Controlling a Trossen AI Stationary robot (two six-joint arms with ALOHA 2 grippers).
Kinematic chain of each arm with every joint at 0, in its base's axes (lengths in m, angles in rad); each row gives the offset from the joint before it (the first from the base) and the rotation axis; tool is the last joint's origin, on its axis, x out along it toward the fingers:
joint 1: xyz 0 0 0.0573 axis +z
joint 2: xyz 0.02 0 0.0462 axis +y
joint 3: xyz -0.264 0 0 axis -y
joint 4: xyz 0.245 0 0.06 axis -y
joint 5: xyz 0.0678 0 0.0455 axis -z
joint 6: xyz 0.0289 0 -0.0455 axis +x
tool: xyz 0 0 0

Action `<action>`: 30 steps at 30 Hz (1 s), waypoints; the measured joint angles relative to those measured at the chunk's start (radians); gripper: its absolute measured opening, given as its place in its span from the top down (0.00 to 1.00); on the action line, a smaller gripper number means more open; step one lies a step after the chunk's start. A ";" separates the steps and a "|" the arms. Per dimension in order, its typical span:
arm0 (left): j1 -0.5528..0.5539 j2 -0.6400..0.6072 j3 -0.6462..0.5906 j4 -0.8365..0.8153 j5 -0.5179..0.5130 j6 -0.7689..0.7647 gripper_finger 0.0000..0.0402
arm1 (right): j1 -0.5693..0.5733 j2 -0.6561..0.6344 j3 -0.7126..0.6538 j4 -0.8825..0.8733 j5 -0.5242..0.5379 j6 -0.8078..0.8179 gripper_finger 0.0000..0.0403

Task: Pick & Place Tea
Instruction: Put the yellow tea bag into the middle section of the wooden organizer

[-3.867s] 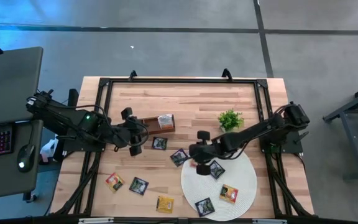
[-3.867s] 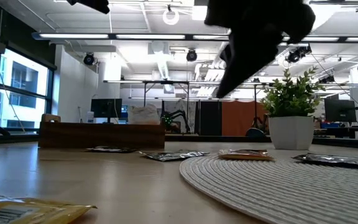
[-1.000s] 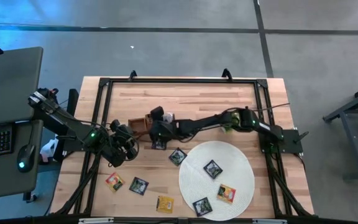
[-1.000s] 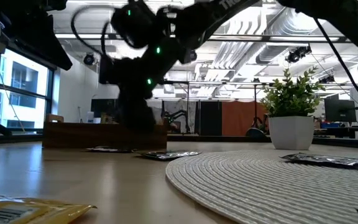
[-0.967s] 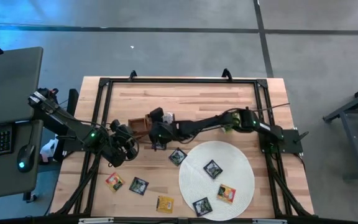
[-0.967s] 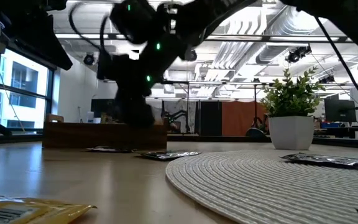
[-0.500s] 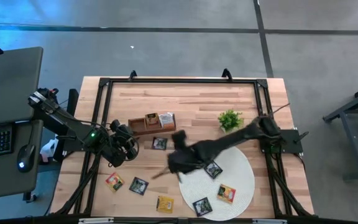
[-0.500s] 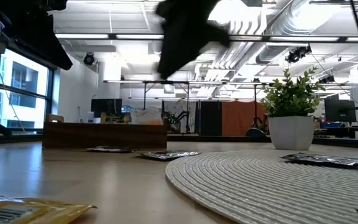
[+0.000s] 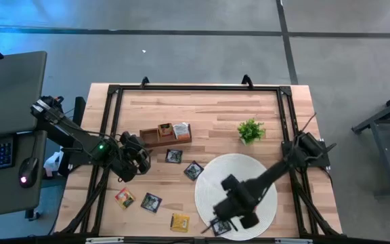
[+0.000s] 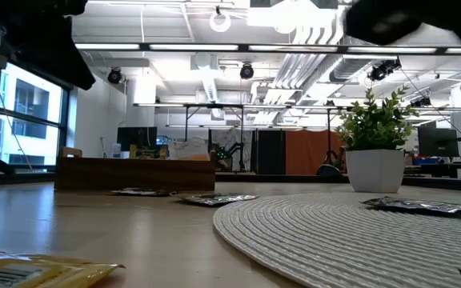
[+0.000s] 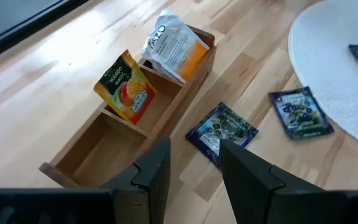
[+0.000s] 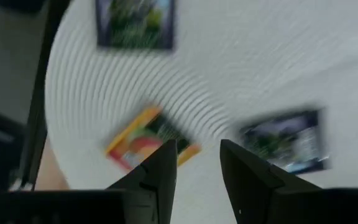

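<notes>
From above, we take the round white mat (image 9: pixel 239 196) as our landmark. The right claw (image 9: pixel 232 209) hangs over the mat's near-left part, close to a dark tea packet (image 9: pixel 222 226) at its near rim. Off the mat's far-left side lie two more dark packets (image 9: pixel 193 171), and beyond them the wooden tray (image 9: pixel 165 134) with two packets already stood in it. Near the desk's (image 9: pixel 208 108) front edge, left of the mat, sit a red-green packet (image 9: pixel 124 198), a dark one (image 9: pixel 150 202) and a yellow one (image 9: pixel 179 221). The left claw (image 9: pixel 135 157) waits well left of the mat, beside the tray.

At desk level we see the mat's woven rim (image 10: pixel 310 232), a potted plant (image 10: pixel 372 140) behind it, and a yellow packet (image 10: pixel 38 272) nearest us (the left claw shows dark at the upper left).

The left wrist view shows its fingers (image 11: pixel 157 174) apart and empty, over the tray (image 11: pixel 123 134).

The right wrist view shows fingers (image 12: pixel 160 168) apart over a yellow-orange packet (image 12: pixel 148 138) with red and green on the mat. We judge the next pick wants a straight descent, fingers straddling one packet edge, since flat foil slides easily.
</notes>
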 joint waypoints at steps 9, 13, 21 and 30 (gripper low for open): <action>0.000 0.000 0.000 0.089 -0.022 0.001 0.66 | 0.060 0.000 -0.209 0.120 0.014 -0.065 0.70; 0.000 0.000 0.000 0.093 -0.022 0.001 0.66 | 0.062 0.000 -0.256 0.200 0.036 -0.074 0.70; 0.000 0.000 0.000 0.093 -0.026 0.003 0.66 | 0.064 0.001 -0.273 0.285 0.046 -0.145 0.70; 0.000 0.000 0.000 0.092 -0.027 0.006 0.66 | 0.064 0.043 -0.268 0.287 0.005 -0.241 0.72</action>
